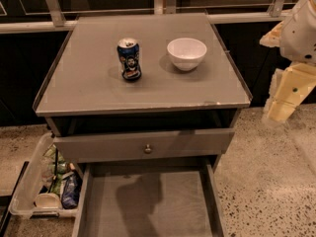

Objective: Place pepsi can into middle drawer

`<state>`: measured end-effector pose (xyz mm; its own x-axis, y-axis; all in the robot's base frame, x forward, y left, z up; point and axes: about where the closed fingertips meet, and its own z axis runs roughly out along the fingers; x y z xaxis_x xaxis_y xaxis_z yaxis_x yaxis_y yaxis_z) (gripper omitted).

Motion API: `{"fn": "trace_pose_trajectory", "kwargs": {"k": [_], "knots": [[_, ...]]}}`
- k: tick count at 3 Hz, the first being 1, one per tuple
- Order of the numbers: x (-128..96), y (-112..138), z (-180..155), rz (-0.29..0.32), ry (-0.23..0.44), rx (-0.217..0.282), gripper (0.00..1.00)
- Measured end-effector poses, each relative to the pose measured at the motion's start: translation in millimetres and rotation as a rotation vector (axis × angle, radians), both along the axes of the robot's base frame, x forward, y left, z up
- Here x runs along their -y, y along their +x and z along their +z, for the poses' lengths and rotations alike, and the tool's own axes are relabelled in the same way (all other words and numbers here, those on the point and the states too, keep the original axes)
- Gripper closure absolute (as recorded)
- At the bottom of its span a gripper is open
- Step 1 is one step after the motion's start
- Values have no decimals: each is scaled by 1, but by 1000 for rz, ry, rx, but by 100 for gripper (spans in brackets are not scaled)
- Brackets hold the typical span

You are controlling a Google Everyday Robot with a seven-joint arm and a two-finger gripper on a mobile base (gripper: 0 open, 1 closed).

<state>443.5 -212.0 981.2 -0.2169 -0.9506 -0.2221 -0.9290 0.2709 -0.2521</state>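
Observation:
The pepsi can (129, 59) stands upright on the grey cabinet top (98, 88), left of centre. The middle drawer (153, 204) is pulled out at the bottom of the view, showing a bare grey floor with nothing in it. My gripper (285, 95) hangs off the cabinet's right side, over the speckled floor, well right of the can and above the level of the top. It holds nothing.
A white bowl (186, 53) sits on the top to the right of the can. A drawer with a round knob (147, 148) sits above the open one. A clear plastic bin (34, 191) of clutter lies on the floor at the left.

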Motion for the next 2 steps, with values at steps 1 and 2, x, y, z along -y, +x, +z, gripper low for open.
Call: {"fn": "trace_pose_trajectory", "kwargs": {"k": [1, 2], "knots": [[-23, 24, 13, 6, 30, 81, 0], [-63, 66, 22, 50, 126, 182, 0]]}}
